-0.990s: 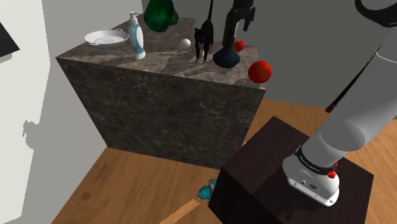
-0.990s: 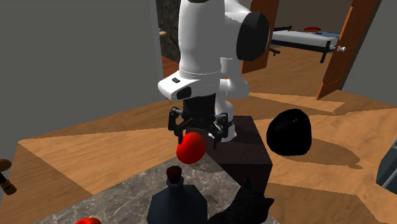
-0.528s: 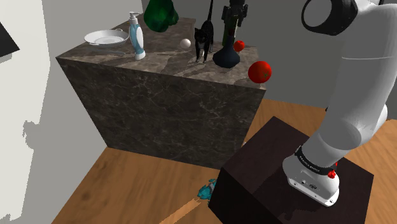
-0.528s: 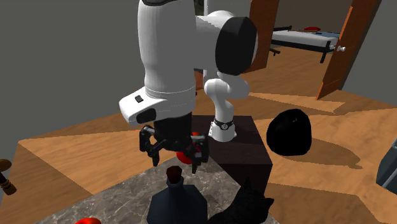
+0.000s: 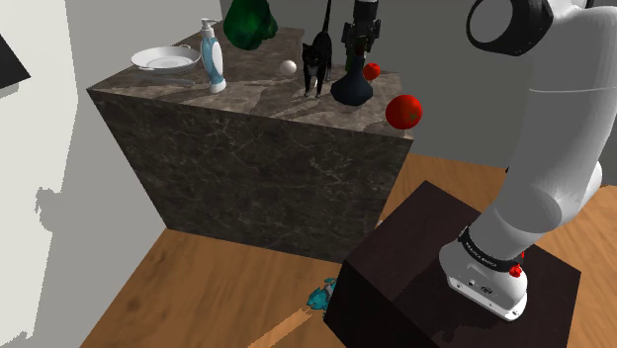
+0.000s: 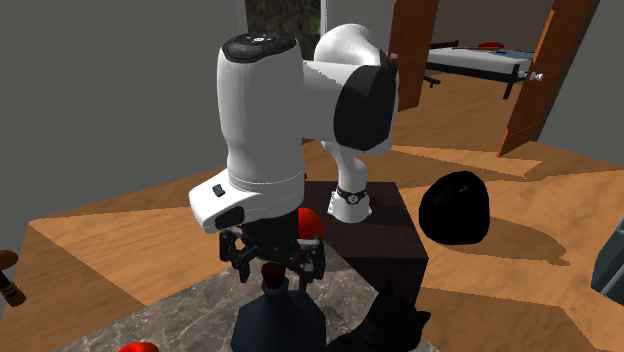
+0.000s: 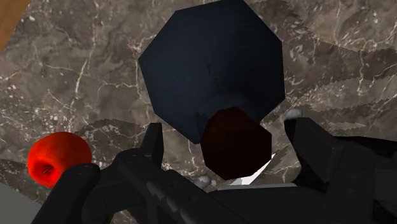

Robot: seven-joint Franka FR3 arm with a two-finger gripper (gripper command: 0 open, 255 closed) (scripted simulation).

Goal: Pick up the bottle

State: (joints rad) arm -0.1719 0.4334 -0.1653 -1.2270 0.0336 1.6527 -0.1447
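A dark navy bottle (image 5: 351,87) with a wide base, a thin neck and a dark red stopper (image 7: 234,141) stands upright on the marble counter (image 5: 247,148), near its right end in the shoulder view. My gripper (image 5: 360,44) hangs straight over it, pointing down. In the wrist view the gripper (image 7: 227,130) is open, with one finger (image 7: 153,143) on each side of the stopper and not touching it. The second exterior view has the gripper (image 6: 272,270) down around the top of the bottle (image 6: 277,320).
A black cat figurine (image 5: 316,59) stands close beside the bottle, and a small white ball (image 5: 288,67) lies past it. Two red apples (image 5: 403,111) (image 5: 371,70) lie near the bottle. Further along the counter are a pump dispenser (image 5: 212,57), a white plate (image 5: 163,59) and a green object (image 5: 247,22).
The arm has swung in from the counter's edge to above the bottle and come down. The open fingers now stand on either side of the stopper.
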